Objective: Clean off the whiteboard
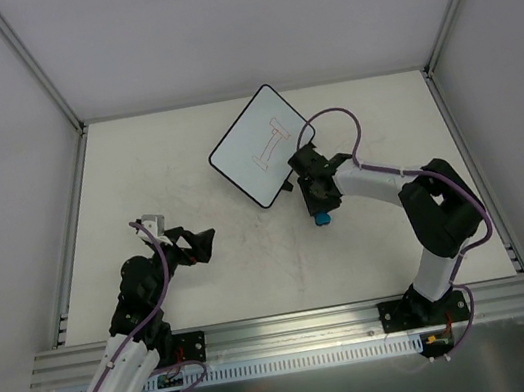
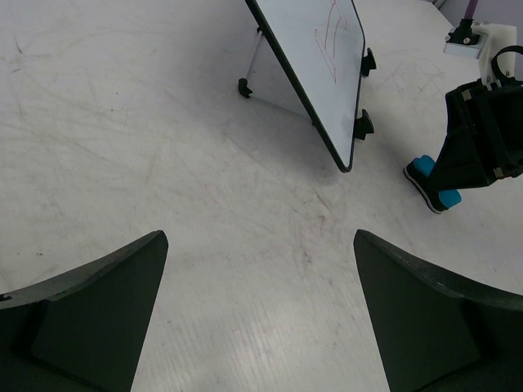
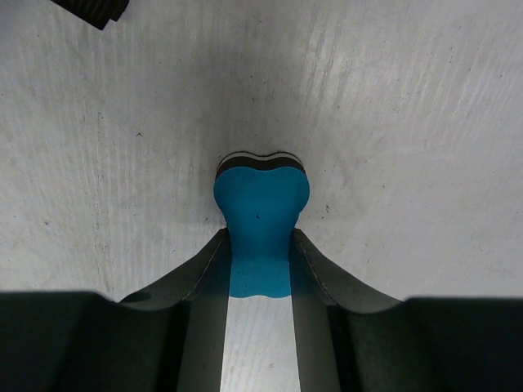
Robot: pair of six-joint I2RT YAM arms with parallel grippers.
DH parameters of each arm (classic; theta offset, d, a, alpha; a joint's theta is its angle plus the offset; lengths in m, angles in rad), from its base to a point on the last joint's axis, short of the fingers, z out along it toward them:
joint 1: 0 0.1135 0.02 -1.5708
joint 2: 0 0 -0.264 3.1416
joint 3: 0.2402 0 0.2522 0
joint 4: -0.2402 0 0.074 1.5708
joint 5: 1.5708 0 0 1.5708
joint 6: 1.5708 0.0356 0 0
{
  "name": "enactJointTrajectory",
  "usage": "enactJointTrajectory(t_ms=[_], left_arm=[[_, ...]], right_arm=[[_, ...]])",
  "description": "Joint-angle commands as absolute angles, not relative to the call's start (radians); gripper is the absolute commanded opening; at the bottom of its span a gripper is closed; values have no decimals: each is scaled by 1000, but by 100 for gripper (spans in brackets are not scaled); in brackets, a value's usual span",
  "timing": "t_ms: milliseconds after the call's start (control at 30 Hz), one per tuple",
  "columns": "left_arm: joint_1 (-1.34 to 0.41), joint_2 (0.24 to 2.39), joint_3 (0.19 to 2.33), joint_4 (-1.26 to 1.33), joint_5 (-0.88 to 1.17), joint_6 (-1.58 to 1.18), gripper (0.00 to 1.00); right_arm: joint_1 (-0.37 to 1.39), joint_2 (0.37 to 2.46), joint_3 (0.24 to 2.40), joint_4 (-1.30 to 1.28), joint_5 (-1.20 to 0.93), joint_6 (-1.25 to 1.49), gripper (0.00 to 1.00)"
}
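Whiteboard (image 1: 258, 146) at far centre of table (image 1: 167, 172), beyond and just left of the right arm's wrist. Flat white rectangle, rounded corners, thin black rim, smooth glossy face. Stands tilted in left wrist view (image 2: 315, 57), propped on thin white wire leg (image 2: 249, 69) with black tip.

Far left: left gripper (image 1: 200, 245), near-left of table, well apart from board. Matte black wedge fingers (image 2: 98, 310) spread wide, nothing between.

Centre: scuffed, scratched matte white tabletop. Faint red I-shaped drawing (image 1: 271, 144) on board face. Two small round black feet (image 2: 365, 124) on board's right edge.

Right: right gripper (image 1: 319, 208) just beside board's near-right corner, closed on narrow waist of eraser (image 3: 261, 192). Blue, bone-shaped, smooth body, dark-and-white striped pad layer at far end. Lower end at table surface; contact unclear.
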State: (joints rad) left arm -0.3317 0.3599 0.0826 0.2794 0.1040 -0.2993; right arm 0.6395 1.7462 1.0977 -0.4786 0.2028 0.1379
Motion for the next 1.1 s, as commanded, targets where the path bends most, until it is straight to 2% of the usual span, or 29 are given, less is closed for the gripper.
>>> enactJointTrajectory(t_ms=[0,233,333,567,767,933,1067], left_arm=[[-321,359,109,325,132,-293,99],[-321,318,80,379,150,-336,99],[-321,351,78,382,54,-412,99],[-321,543,149,463,109,-431,99],[-321,699,182,595,172,-494,99],[-319,860,164,909,250,-537,99],[-318,998,228,1012,301,-534,99]], right_arm=[[646,1738,1138,-499,229,132,0],[647,1658,1127,-463,232,91,0],[646,1632,1149,-449,212,68,0],[624,1640,1299,-422,140,41,0],[614,1651,1365,-249,116,23,0],[598,1707,1429,-118,140,17,0],[572,1759,1451,15,144,34,0]])
